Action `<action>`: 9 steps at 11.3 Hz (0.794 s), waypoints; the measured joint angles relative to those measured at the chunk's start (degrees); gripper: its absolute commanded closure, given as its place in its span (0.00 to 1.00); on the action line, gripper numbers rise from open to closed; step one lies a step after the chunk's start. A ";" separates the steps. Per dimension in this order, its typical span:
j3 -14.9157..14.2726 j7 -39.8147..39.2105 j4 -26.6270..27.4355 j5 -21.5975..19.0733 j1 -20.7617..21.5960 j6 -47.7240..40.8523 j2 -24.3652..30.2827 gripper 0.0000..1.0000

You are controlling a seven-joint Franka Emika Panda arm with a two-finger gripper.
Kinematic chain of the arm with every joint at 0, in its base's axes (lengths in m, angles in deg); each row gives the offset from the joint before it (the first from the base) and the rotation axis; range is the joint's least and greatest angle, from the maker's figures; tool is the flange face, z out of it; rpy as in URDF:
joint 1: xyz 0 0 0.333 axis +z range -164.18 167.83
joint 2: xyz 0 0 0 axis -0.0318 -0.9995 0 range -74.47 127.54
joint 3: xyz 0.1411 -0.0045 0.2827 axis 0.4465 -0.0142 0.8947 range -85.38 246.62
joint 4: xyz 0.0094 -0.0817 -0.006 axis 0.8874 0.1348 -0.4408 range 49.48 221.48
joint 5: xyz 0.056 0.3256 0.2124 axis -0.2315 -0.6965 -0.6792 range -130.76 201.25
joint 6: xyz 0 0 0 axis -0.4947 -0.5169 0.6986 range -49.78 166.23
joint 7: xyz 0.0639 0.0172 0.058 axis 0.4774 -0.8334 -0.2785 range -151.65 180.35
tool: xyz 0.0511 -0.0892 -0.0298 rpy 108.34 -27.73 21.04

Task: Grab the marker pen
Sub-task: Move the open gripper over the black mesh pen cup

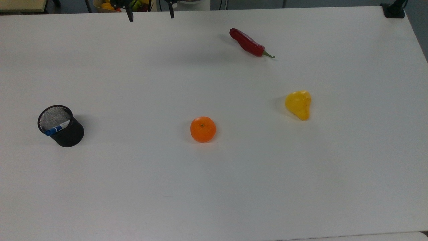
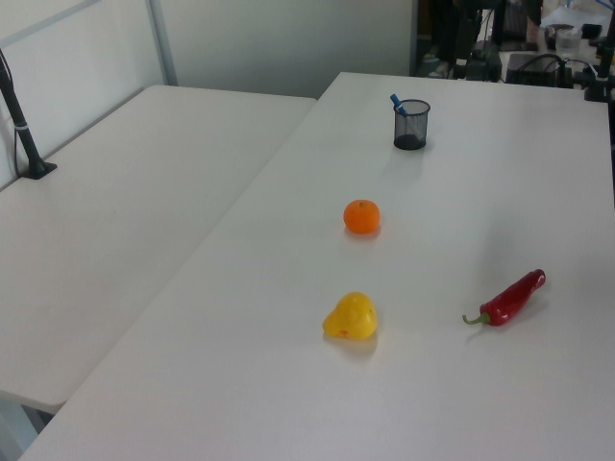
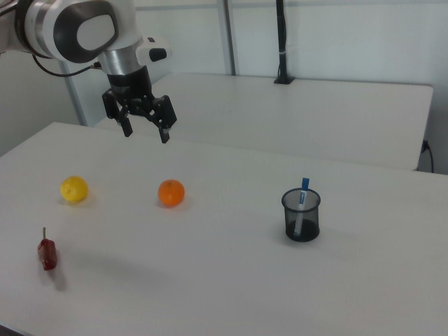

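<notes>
In the right view the red chili pepper (image 3: 47, 253) lies nearest, foreshortened to a short stub with its stem pointing up. Beyond it the yellow fruit (image 3: 73, 189) and the orange (image 3: 171, 193) sit well apart on the white table (image 3: 210, 280). At the right view's right stands the black mesh pen cup (image 3: 302, 215), upright, and the marker pen (image 3: 301, 203) stands in it, leaning a little. It is a slim white barrel with a blue cap poking above the rim; its lower part is seen only through the mesh and its bottom end is hard to make out. In the top view the marker pen (image 1: 57, 128) lies slanted across the cup's mouth, blue cap against the rim at the top view's left, and the label on the barrel cannot be read. In the right view the gripper (image 3: 145, 124) hangs in the air above the table, over the near side, closer than the orange, its two dark fingers spread apart with nothing between them. In the top view just the tips of its fingers (image 1: 129, 16) come in at the upper edge, the rest cut off.
</notes>
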 measured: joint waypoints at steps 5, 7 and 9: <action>-1.47 0.00 0.00 0.00 -0.04 5.53 -1.34 0.00; -1.69 0.00 0.01 0.01 -0.58 9.89 -2.20 0.00; -1.87 0.00 0.01 0.01 -1.70 14.87 -2.84 0.00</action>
